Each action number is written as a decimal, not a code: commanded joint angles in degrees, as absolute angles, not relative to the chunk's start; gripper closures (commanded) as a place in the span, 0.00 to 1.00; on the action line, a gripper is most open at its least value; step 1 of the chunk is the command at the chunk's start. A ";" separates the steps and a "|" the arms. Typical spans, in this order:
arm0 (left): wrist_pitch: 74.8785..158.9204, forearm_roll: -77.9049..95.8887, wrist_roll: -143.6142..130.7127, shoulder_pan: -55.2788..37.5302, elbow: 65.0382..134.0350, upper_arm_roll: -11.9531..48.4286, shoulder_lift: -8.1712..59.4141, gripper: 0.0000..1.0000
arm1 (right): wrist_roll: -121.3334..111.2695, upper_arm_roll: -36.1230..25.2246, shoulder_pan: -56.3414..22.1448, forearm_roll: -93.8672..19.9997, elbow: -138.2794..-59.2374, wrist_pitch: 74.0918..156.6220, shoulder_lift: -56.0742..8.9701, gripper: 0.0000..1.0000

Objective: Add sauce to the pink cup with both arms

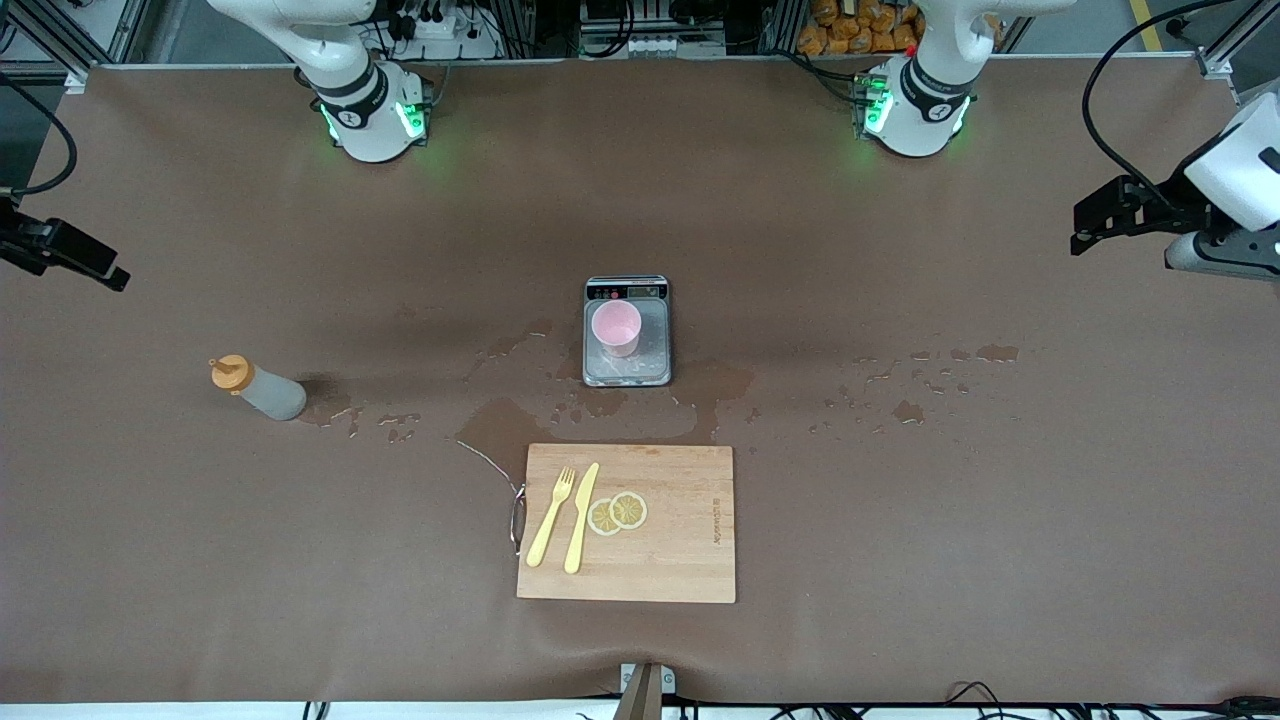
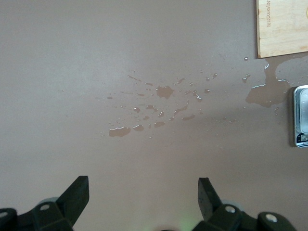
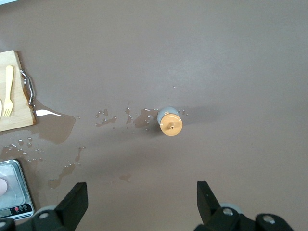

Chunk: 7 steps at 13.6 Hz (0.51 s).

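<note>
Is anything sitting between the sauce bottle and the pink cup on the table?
Nothing solid. Only wet puddles lie on the mat between the sauce bottle and the pink cup, which stands on the scale. The cutting board lies nearer the front camera, off that line.

A robotics lab: aluminium framing (image 1: 60, 40), cabling (image 1: 1110, 90), paper-covered table (image 1: 900, 500).

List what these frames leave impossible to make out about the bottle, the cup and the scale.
- Sauce bottle: how full it is; front view too small, right wrist view shows mostly its orange cap.
- Pink cup: whether it holds anything; too small in front view, cut by the edge in the right wrist view.
- Scale: display too small to read; the left wrist view's edge crops it.
</note>
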<state>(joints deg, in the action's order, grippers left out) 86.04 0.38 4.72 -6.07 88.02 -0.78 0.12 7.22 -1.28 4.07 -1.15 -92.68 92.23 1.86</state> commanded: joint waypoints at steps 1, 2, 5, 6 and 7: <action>85.78 -1.41 4.75 -6.15 87.54 -0.53 0.09 0.00 | 8.35 -1.41 3.43 -1.23 -93.69 94.03 2.37 0.00; 85.78 -1.41 4.75 -6.15 87.54 -0.53 0.09 0.00 | 8.35 -1.41 3.34 -1.49 -93.69 94.56 2.37 0.00; 85.78 -1.41 4.75 -6.15 87.54 -0.53 0.09 0.00 | 8.44 -1.49 3.16 -2.37 -93.69 94.57 2.37 0.00; 85.78 -1.41 4.75 -6.15 87.54 -0.53 0.17 0.00 | 8.35 -1.49 3.25 -2.46 -93.60 94.66 2.37 0.00; 85.78 -1.41 4.75 -6.15 87.54 -0.53 0.09 0.00 | 8.35 -1.49 3.25 -2.46 -93.60 94.66 2.29 0.00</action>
<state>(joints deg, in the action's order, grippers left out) 86.04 0.38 4.72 -6.07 88.02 -0.78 0.12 7.33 -1.20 3.87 -1.65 -92.83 93.93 1.78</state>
